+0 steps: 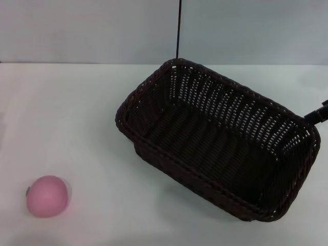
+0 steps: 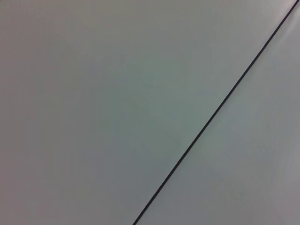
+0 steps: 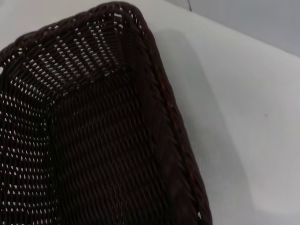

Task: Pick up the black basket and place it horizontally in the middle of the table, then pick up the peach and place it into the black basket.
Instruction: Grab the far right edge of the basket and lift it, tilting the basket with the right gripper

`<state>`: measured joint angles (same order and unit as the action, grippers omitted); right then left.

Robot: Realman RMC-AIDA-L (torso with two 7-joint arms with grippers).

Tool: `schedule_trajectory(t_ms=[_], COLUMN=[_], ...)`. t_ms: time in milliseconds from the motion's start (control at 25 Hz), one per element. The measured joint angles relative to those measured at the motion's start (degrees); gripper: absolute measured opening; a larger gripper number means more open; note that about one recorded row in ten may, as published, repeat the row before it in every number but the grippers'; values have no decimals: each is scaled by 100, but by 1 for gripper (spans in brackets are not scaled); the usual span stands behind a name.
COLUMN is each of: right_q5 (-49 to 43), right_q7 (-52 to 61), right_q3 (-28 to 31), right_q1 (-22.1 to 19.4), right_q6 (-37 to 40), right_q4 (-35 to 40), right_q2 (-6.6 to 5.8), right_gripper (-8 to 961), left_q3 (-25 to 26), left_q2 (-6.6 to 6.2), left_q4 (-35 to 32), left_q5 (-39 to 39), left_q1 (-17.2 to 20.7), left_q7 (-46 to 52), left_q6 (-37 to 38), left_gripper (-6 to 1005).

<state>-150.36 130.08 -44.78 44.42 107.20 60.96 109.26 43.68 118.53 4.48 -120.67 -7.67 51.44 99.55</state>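
The black basket is on the right half of the white table, set at a slant, with its open side up and nothing inside. It sits flat, neither end raised. Only a dark part of my right gripper shows, at the basket's right rim by the picture edge, holding that rim. The right wrist view looks closely into the basket and along its braided rim. The pink peach lies on the table at the front left, well apart from the basket. My left gripper is out of view.
A grey wall with a thin black vertical line stands behind the table's far edge. The left wrist view shows only a plain grey surface crossed by a thin black line. Bare tabletop lies between peach and basket.
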Motion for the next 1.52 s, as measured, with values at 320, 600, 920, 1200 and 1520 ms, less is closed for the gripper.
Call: schedule_trajectory(t_ms=[320, 600, 920, 1200, 1520], right_q5=[-9, -12, -4, 26, 101], right_q7=[-39, -90, -124, -196, -338], right_q3=[-59, -197, -227, -220, -148], right_q1=[7, 53, 73, 31, -22], right_q6=[-370, -655, -921, -947, -888], right_q4=[-584, -907, -1143, -1163, -1229], right_q2=[35, 157, 268, 288, 288], right_gripper=[826, 826, 763, 484, 224], left_q3=[-82, -92, -148, -168, -226], left_q2=[3, 3, 3, 3, 11], left_q4=[0, 0, 0, 11, 65], left_q5=[-1, 0, 0, 0, 0], left_q1=[-29, -65, -54, -17, -15], left_q7=[-7, -3, 27, 43, 47], left_q6=[-137, -188, -240, -245, -258], left_gripper=[802, 801, 799, 797, 795])
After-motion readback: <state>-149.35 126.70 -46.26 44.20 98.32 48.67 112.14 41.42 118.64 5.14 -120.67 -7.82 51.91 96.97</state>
